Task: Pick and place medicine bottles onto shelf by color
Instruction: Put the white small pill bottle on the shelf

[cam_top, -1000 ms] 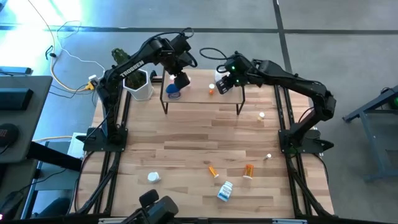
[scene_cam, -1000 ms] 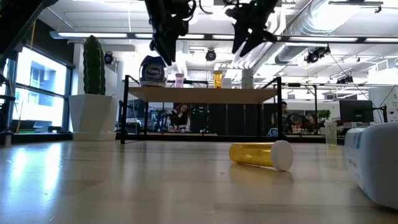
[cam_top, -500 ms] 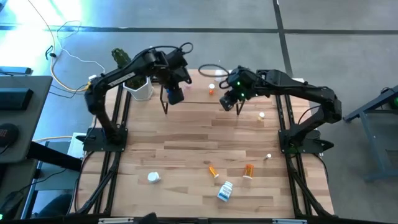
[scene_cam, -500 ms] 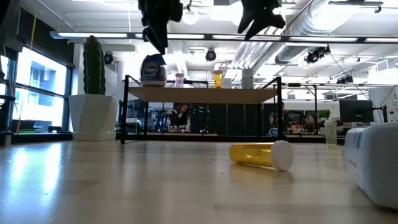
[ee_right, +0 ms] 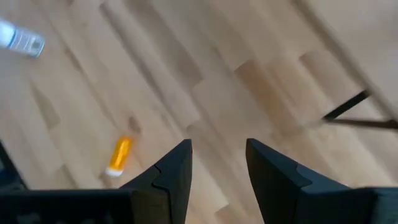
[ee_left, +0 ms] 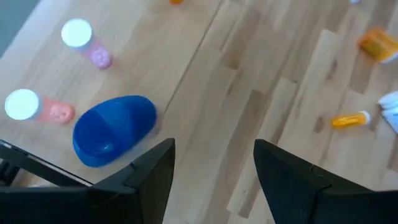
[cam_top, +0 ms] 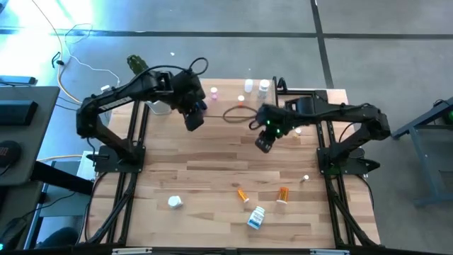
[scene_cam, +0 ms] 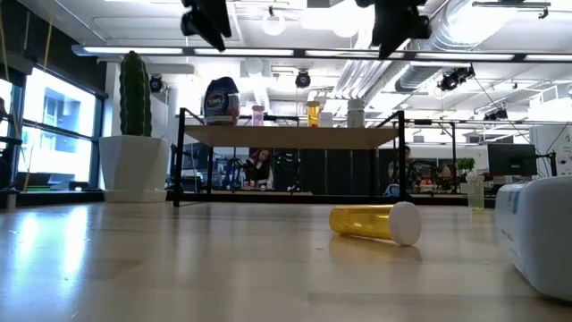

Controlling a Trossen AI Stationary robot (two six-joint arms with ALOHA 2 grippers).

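Note:
The shelf (scene_cam: 295, 136) stands at the table's far side and carries the blue-capped bottle (scene_cam: 220, 100), a pink vial (scene_cam: 257, 114), an orange vial (scene_cam: 313, 113) and white bottles (scene_cam: 356, 114), all upright. My left gripper (cam_top: 192, 117) hangs open above the shelf's near left corner; its wrist view looks down on the blue cap (ee_left: 115, 129) and two white-capped pink vials (ee_left: 78, 34). My right gripper (cam_top: 263, 142) is open, high over the table just near of the shelf. An orange vial (cam_top: 243, 194) lies on its side near the table's near edge.
On the near half of the table lie a white bottle (cam_top: 174, 202), an orange bottle (cam_top: 283, 193), a white-and-blue bottle (cam_top: 256, 217) and a small white piece (cam_top: 306, 178). A white pot with a cactus (scene_cam: 134, 134) stands left of the shelf. Bare wood lies between shelf and bottles.
Both grippers have drawn back from the shelf toward the table's near edge. The blue-capped bottle stays upright on the shelf. No bottle has moved.

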